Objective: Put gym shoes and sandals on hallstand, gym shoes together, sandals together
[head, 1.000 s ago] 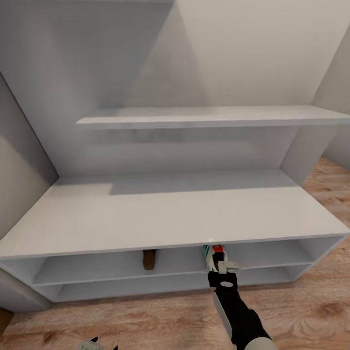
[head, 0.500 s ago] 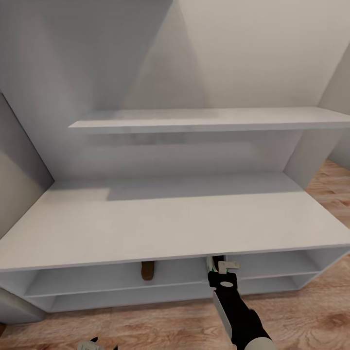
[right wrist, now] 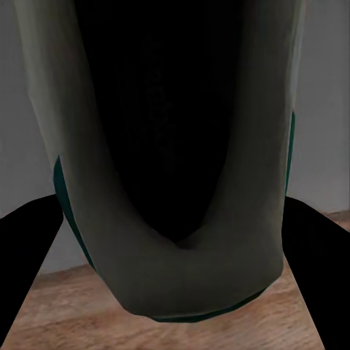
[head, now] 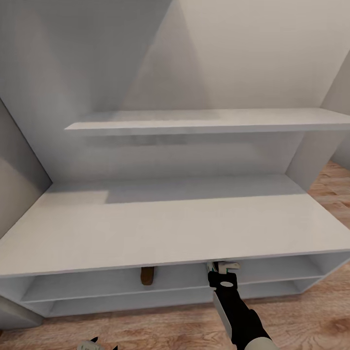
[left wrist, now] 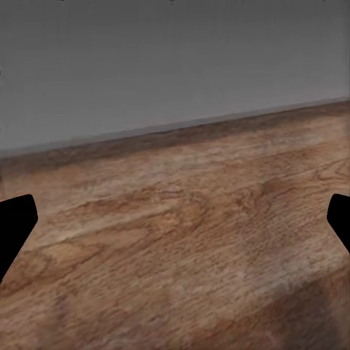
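Head view: the right gripper (head: 219,270) reaches under the pale-grey hallstand bench (head: 160,228), clamped on a cream sneaker with green stripes (head: 212,266), mostly hidden by the bench top. A brown sandal (head: 147,275) lies on the upper shelf, half hidden.
Left wrist view: the left gripper (left wrist: 175,222), fingers spread wide and holding nothing, over wood-plank floor (left wrist: 189,248).
Right wrist view: the sneaker's dark opening (right wrist: 179,146) between black fingers (right wrist: 29,255)

Matt grey hallstand (head: 160,228) — grainy wood corridor floor (left wrist: 189,240).

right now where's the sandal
In the head view, the sandal sits on the hallstand's upper open shelf, left of the right gripper.
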`<state>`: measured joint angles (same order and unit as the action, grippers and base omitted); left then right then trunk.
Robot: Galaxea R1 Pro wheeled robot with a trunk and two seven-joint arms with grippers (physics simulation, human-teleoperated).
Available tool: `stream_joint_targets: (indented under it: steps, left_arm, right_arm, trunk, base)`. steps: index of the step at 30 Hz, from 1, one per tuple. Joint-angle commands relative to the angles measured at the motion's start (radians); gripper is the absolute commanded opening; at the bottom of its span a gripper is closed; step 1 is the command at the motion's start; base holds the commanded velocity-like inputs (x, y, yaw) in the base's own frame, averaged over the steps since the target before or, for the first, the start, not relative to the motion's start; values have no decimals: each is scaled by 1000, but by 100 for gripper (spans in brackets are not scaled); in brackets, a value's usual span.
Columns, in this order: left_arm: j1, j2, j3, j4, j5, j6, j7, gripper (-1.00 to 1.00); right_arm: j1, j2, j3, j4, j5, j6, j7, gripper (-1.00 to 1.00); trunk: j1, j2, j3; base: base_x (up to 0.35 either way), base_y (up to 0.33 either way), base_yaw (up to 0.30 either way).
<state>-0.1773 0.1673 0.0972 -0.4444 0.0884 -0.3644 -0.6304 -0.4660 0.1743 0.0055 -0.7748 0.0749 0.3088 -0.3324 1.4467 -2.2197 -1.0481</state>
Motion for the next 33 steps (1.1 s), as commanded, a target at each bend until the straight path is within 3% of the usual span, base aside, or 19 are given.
stream_joint_targets:
  steps: [1,23,24,33]
  left_arm:
    - [-1,0,3,1,8,2,-9,100]
    - [-1,0,3,1,8,3,-9,100]
    - [-1,0,3,1,8,3,-9,100]
    - [-1,1,3,1,9,2,-9,100]
  right_arm:
    - [0,0,1,-2,8,9,-2,-100]
    - [0,0,1,-3,9,9,-2,-100]
    - [0,0,1,-3,9,9,-2,100]
    - [0,0,1,-2,9,10,-2,100]
  trunk:
    - [0,0,-1]
    - [0,0,-1]
    - [0,0,-1]
    - [0,0,-1]
  base:
    - [106,0,0]
    - [53,0,0]
    - [0,0,0]
    - [-72,0,0]
